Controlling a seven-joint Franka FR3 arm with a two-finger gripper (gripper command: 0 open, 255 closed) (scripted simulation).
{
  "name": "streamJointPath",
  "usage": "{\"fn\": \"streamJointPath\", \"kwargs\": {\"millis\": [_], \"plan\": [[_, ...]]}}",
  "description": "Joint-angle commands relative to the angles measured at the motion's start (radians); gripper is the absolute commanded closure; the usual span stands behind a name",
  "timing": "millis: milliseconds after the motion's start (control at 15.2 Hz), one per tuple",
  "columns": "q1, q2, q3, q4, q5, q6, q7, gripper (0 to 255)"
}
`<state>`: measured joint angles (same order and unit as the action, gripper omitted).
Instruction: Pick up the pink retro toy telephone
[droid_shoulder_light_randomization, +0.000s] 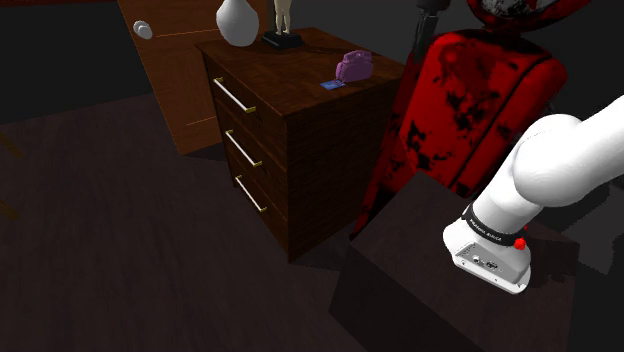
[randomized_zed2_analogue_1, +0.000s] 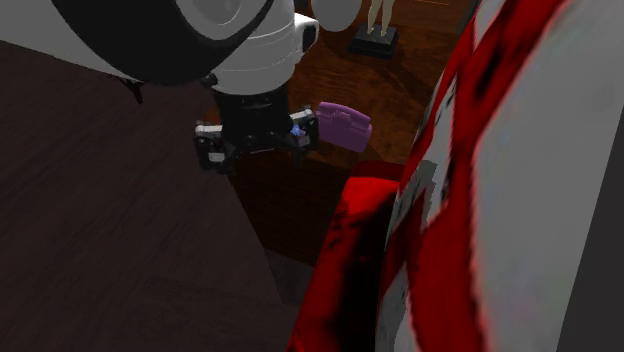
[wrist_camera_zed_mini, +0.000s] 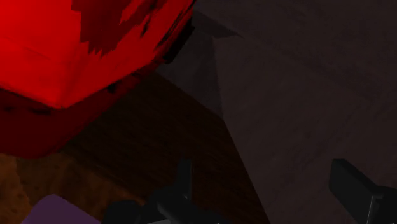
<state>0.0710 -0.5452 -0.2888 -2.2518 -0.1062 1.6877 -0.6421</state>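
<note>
The toy telephone (droid_shoulder_light_randomization: 354, 66) is purple-pink and sits near the right edge of the dark wooden dresser top (droid_shoulder_light_randomization: 300, 75), beside a small blue card (droid_shoulder_light_randomization: 333, 85). In the second exterior view the telephone (randomized_zed2_analogue_1: 345, 125) lies just to the right of the arm's black hand (randomized_zed2_analogue_1: 255, 138). In the shoulder view the arm's white base sits on the stand. In the wrist view my gripper (wrist_camera_zed_mini: 267, 191) is open, its fingers (wrist_camera_zed_mini: 182, 181) wide apart with nothing between them. A purple corner of the telephone (wrist_camera_zed_mini: 54, 211) shows beside one finger.
A red armchair with dark blotches (droid_shoulder_light_randomization: 470, 100) stands between the stand (droid_shoulder_light_randomization: 420, 280) and the dresser, close to the telephone. A white vase (droid_shoulder_light_randomization: 238, 22) and a figurine on a black base (droid_shoulder_light_randomization: 284, 30) stand at the dresser's back. A wooden door (droid_shoulder_light_randomization: 170, 70) is behind.
</note>
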Motion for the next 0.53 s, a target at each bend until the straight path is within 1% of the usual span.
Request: {"fn": "streamJointPath", "kwargs": {"millis": [0, 264, 462], "plan": [[0.017, 0.061, -0.046, 0.039, -0.007, 0.032, -0.111, 0], [0.055, 0.204, -0.132, 0.132, 0.010, 0.093, -0.325, 0], [0.080, 0.324, -0.187, 0.220, 0.051, 0.128, -0.489, 0]]}}
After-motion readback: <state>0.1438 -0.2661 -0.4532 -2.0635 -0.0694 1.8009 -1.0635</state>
